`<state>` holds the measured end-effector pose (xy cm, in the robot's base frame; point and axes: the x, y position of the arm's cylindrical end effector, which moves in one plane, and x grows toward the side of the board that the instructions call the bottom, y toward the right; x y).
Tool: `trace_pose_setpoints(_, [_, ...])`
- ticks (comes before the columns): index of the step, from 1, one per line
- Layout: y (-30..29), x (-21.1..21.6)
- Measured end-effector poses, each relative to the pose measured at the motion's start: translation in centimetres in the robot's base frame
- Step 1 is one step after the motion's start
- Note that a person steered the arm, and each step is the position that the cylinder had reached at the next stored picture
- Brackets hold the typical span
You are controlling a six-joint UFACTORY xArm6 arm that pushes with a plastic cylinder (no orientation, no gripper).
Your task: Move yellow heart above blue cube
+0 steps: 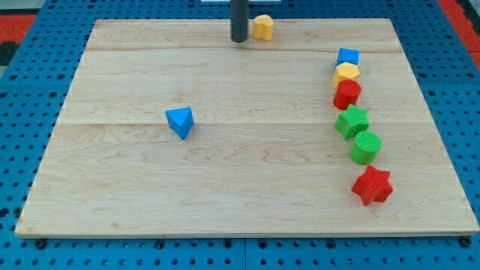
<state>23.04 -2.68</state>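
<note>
My tip (238,39) is at the view's top edge of the wooden board (225,187). The yellow heart (262,27) sits just to the right of the tip, very close to it. The blue cube (348,55) is at the upper right. A second yellow block (346,73), a hexagon, touches the cube's lower side. The tip is well to the left of the cube and slightly higher in the view.
Below the second yellow block, a column runs down the right side: a red round block (347,94), a green star (352,121), a green cylinder (366,147) and a red star (372,185). A blue triangular block (180,121) lies at centre left.
</note>
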Motion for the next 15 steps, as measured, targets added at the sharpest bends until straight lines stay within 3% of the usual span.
trace_pose_setpoints(1, [-0.4, -3.0])
trace_pose_setpoints(2, [5.0, -3.8])
trace_pose_setpoints(4, [12.6, 0.9])
trace_pose_setpoints(5, [8.4, 1.3])
trace_pose_setpoints(6, [7.9, 3.5])
trace_pose_setpoints(8, [12.8, 3.7])
trace_pose_setpoints(11, [11.4, 6.1])
trace_pose_setpoints(13, [15.1, 5.3])
trace_pose_setpoints(15, [13.0, 4.3])
